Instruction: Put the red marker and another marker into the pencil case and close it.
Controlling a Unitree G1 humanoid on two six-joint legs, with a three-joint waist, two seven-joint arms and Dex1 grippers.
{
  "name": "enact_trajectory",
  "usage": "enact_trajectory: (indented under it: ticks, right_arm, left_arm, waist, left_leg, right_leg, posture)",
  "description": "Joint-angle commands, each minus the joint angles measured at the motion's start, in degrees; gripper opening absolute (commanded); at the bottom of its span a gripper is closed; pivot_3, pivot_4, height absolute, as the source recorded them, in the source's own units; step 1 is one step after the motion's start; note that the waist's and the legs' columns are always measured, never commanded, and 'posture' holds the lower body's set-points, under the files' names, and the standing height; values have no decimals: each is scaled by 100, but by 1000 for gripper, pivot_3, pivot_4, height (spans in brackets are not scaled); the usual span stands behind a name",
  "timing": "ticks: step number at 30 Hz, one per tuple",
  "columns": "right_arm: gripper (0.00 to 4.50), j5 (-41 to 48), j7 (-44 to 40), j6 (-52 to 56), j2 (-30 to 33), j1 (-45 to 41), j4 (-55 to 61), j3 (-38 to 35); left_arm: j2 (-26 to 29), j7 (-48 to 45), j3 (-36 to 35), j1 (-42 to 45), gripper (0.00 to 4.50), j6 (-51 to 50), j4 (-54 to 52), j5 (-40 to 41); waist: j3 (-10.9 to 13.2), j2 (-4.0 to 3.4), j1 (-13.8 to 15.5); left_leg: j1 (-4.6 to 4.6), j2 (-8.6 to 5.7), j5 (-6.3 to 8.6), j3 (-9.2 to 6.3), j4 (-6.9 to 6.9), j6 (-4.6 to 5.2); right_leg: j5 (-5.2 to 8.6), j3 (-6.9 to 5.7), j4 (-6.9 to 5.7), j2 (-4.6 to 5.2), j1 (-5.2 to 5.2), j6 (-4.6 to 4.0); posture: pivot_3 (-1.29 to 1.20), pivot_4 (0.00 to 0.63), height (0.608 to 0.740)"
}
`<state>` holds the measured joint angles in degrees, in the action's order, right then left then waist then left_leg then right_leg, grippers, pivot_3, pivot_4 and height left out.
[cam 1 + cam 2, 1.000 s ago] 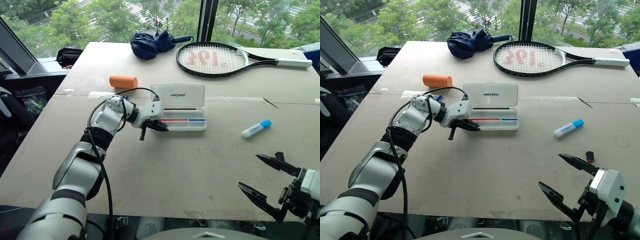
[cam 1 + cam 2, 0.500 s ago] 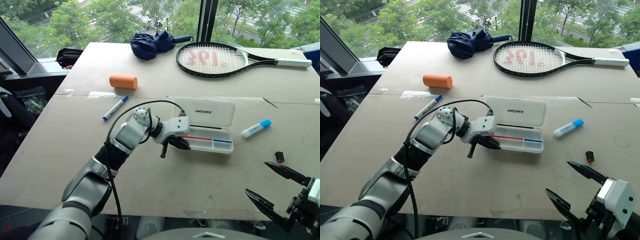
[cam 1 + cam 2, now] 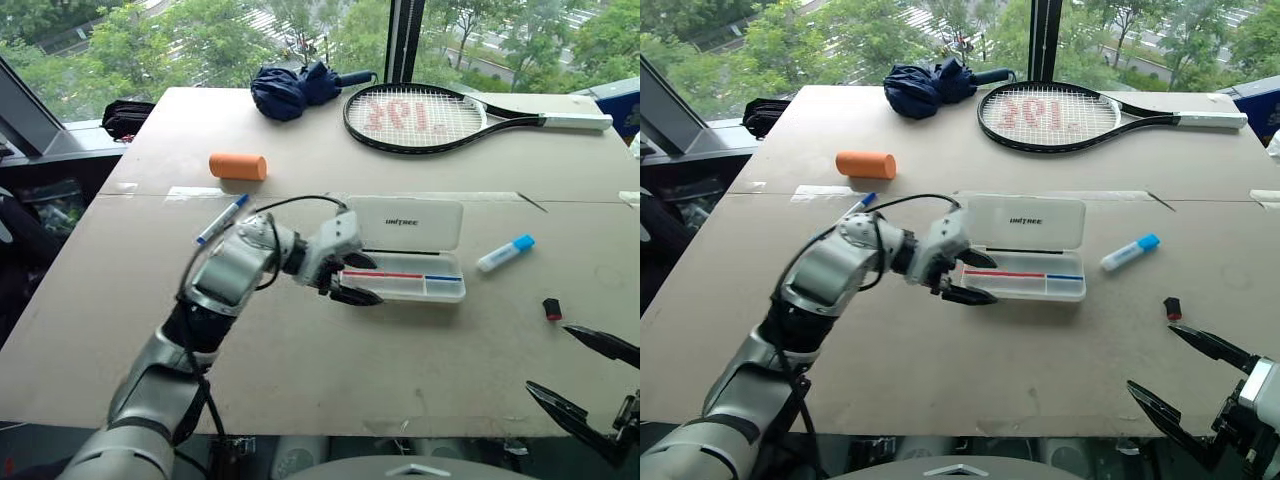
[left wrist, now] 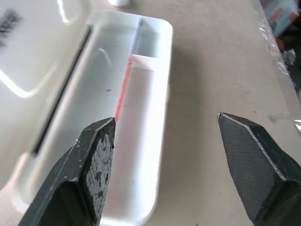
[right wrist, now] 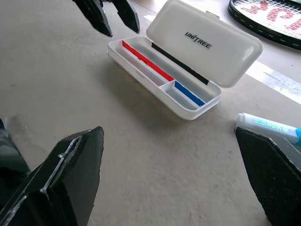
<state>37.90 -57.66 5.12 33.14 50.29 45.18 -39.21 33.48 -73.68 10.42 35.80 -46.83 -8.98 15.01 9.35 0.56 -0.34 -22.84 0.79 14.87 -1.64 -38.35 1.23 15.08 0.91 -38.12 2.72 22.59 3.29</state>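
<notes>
Your pencil case point(image 3: 405, 250) lies open mid-tabletop point(image 3: 300, 350), lid up and back, the red-and-blue stripe showing in its tray. Your left pincer point(image 3: 357, 279) hovers at the case's left end with its fingers spread and nothing between them. Your right pincer point(image 3: 1188, 380) is spread wide and empty low at the near right edge. A blue-capped marker point(image 3: 504, 254) lies just right of the case, another blue-capped marker point(image 3: 221, 220) to its left, and a small red-and-black piece point(image 3: 552, 309) near the right pincer
</notes>
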Motion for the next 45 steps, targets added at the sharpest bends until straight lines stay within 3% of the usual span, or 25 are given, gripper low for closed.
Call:
enact_trajectory:
  ticks: [1,6,12,19,20,22,25,27,28,30,33,38,41,45]
  right_arm:
    - [4500,76,275,176,127,-425,448,513]
    - [4500,-13,648,502,295,-1281,624,1417]
    - [4500,36,788,692,487,-1760,666,1710]
    - [4500,-4,908,688,437,-1594,815,1593]
    - [4500,-18,939,677,408,-1525,859,1573]
    - [4500,-38,1001,661,355,-1388,950,1538]
    - [4500,-66,1046,622,287,-1222,1020,1506]
    - [4500,-112,1072,595,236,-1149,1026,1521]
    - [4500,-123,1077,578,209,-1115,1021,1519]
    - [4500,-128,1078,539,137,-1033,990,1492]
    - [4500,-194,972,387,28,-846,827,1389]
    - [4500,-285,765,117,-98,-564,491,1079]
    - [4500,-221,664,3,-168,-344,412,727]
    - [4500,-222,568,-117,-275,-89,413,450]
  left_arm:
    - [477,636,-1381,-336,3302,-630,3,425]
    - [1122,1759,-2002,-405,3302,-83,1634,-117]
    - [1214,2216,-1475,469,3302,1020,3887,-817]
    - [823,2211,-772,1274,3302,2079,5692,-1430]
    - [794,2210,-719,1341,2798,2212,5908,-1505]
    - [790,2173,-713,1465,2491,2367,6251,-1562]
    - [867,1953,-772,1563,1204,2689,6484,-1564]
    - [927,1448,-918,1575,296,2781,6344,-1327]
    - [964,1123,-994,1557,66,2696,6148,-1163]
    - [1095,394,-1028,1424,37,2346,5423,-822]
    - [1344,-521,-785,917,37,1058,3425,-190]
    - [867,-237,-272,634,37,-293,693,505]
    - [424,-147,641,1253,37,-832,316,378]
    - [-237,-33,1736,2008,37,311,1233,-456]
  waist:
    - [1,-1,-38]
    - [0,2,12]
    - [-2,41,179]
    - [-7,48,136]
    - [-8,47,127]
    - [-13,41,120]
    - [-13,40,116]
    - [-14,41,117]
    - [-13,42,117]
    - [-10,46,111]
    - [-3,58,97]
    - [-7,50,129]
    - [-6,52,145]
    - [-11,42,97]
  left_leg:
    - [0,1,0,1,0,0]
    - [4,-3,0,-4,0,0]
    - [-12,-39,0,-13,-7,-1]
    - [-12,-45,0,-14,-7,-1]
    - [-9,-45,0,-14,-7,-1]
    - [-6,-44,0,-12,-6,-1]
    - [-2,-44,0,-10,-7,0]
    - [-3,-44,0,-9,-7,-1]
    - [-3,-44,0,-9,-7,0]
    - [-6,-43,0,-8,-7,-1]
    - [-14,-26,0,-13,-6,-1]
    - [-8,-22,-1,-7,-7,-1]
    - [-9,-25,0,-10,-15,-1]
    - [-4,-42,0,-2,-18,0]
  right_leg:
    - [0,2,0,0,1,0]
    - [-1,-2,-4,0,1,1]
    - [-2,-17,4,18,-2,3]
    - [-3,-19,1,18,-2,4]
    - [-2,-18,-4,18,-2,4]
    - [-2,-16,-8,17,-3,4]
    - [-2,-14,-14,17,-3,5]
    - [-2,-14,-14,18,-3,5]
    - [-2,-14,-14,18,-2,5]
    - [-2,-14,-14,18,-1,5]
    - [-1,-16,-15,16,6,3]
    - [-1,-8,-13,29,-2,4]
    - [-1,-9,-14,28,-6,4]
    - [0,0,-15,14,-7,5]
  posture:
    - [0,150,732]
    - [0,150,732]
    - [0,150,732]
    - [0,150,732]
    - [0,150,732]
    - [0,150,732]
    - [0,150,732]
    - [0,150,732]
    - [0,150,732]
    - [0,150,732]
    - [0,150,732]
    - [0,150,732]
    - [0,150,732]
    - [0,150,732]
